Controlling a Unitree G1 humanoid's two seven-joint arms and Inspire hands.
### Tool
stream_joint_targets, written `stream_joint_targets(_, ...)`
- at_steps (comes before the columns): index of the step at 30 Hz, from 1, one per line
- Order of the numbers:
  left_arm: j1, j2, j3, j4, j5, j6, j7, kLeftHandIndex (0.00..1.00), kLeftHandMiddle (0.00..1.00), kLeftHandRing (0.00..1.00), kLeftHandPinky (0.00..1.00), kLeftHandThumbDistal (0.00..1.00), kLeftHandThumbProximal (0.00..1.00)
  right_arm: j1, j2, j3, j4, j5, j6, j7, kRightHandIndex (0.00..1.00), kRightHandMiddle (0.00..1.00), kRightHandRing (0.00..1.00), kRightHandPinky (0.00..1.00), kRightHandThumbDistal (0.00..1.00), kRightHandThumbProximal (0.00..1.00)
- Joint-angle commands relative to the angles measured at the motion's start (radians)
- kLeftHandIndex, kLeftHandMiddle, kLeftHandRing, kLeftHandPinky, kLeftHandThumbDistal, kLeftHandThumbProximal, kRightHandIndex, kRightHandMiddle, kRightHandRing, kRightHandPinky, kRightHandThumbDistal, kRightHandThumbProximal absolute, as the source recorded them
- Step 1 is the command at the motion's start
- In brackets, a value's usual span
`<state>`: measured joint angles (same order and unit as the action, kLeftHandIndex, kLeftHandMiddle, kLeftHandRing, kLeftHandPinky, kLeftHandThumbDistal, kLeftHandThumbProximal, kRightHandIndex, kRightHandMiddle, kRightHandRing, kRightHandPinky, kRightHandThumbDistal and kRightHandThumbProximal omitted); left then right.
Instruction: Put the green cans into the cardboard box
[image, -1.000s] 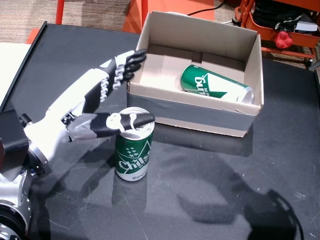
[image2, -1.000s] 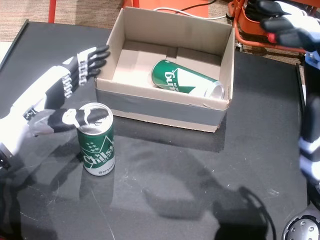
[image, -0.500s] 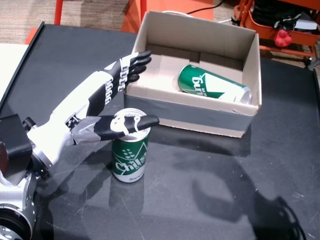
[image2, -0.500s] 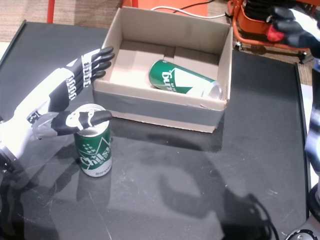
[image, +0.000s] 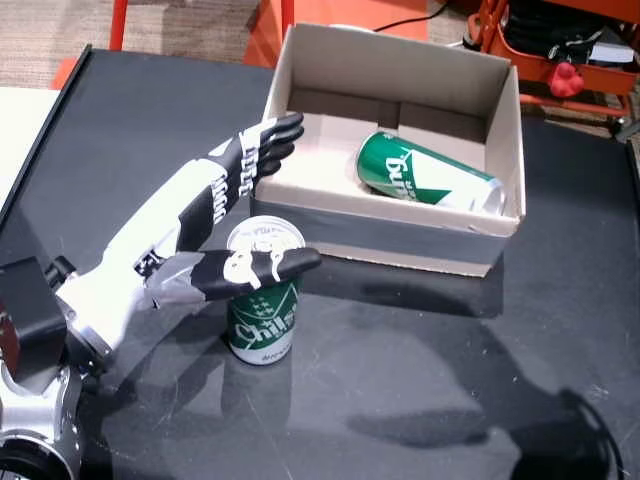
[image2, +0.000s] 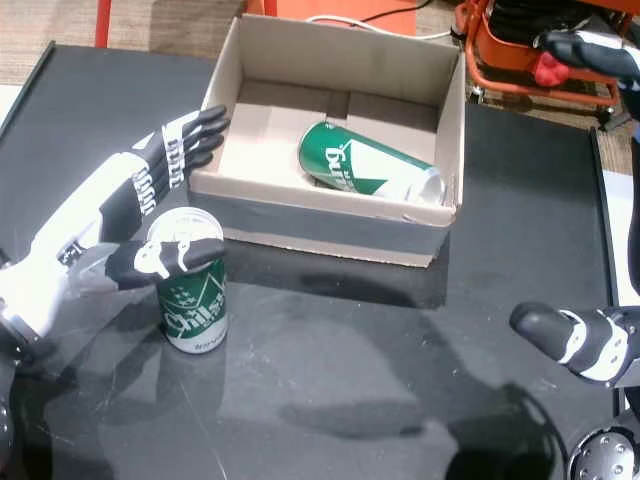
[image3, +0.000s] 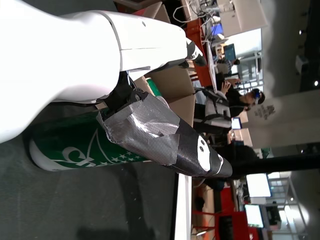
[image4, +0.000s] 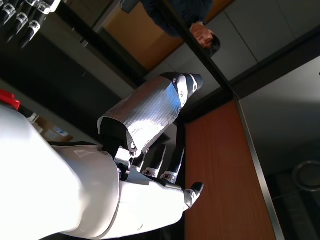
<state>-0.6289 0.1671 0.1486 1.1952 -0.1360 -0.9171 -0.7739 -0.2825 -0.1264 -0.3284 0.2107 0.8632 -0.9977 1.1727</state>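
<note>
Left hand (image: 205, 215): fingers spread, holding nothing, thumb lying across the upright green can (image: 262, 300) on the black table (image: 420, 380), just before the cardboard box (image: 400, 232). Second can (image: 430, 175) lies inside. Step: grasp; next, probably, fingers must wrap the can.

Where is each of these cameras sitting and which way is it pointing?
Head views: from the robot's head, looking down at the black table; both show the left hand open beside the standing can, and the cardboard box holding a lying can. One also shows the right hand.
Left wrist view: on the left arm, picture turned sideways, showing the thumb across the standing can, room behind.
Right wrist view: on the right arm, showing the right hand against wall panels.
</note>
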Motion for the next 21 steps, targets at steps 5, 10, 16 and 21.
stream_joint_targets(5,-0.011,-0.032,0.029,-0.012,-0.028,-0.060,0.012,1.00,1.00,1.00,1.00,1.00,0.39,-0.036,0.001,-0.004,0.049,0.002,0.017,0.010,0.69,0.69,0.71,0.90,0.84,0.58)
stream_joint_targets(10,-0.055,-0.024,0.002,-0.020,0.039,-0.142,0.112,1.00,1.00,1.00,1.00,1.00,0.41,-0.071,0.001,-0.012,0.096,-0.007,-0.011,0.052,0.70,0.70,0.73,0.94,0.91,0.68)
stream_joint_targets(16,-0.132,0.012,-0.044,-0.012,0.128,-0.260,0.223,1.00,1.00,1.00,1.00,1.00,0.38,-0.114,0.017,-0.028,0.174,0.041,-0.021,0.133,0.67,0.70,0.75,0.93,0.95,0.69)
stream_joint_targets(21,-0.167,0.019,-0.061,-0.115,0.016,-0.363,0.135,1.00,1.00,1.00,1.00,1.00,0.36,-0.163,0.021,-0.055,0.228,0.076,-0.022,0.226,0.65,0.69,0.74,0.91,0.90,0.63)
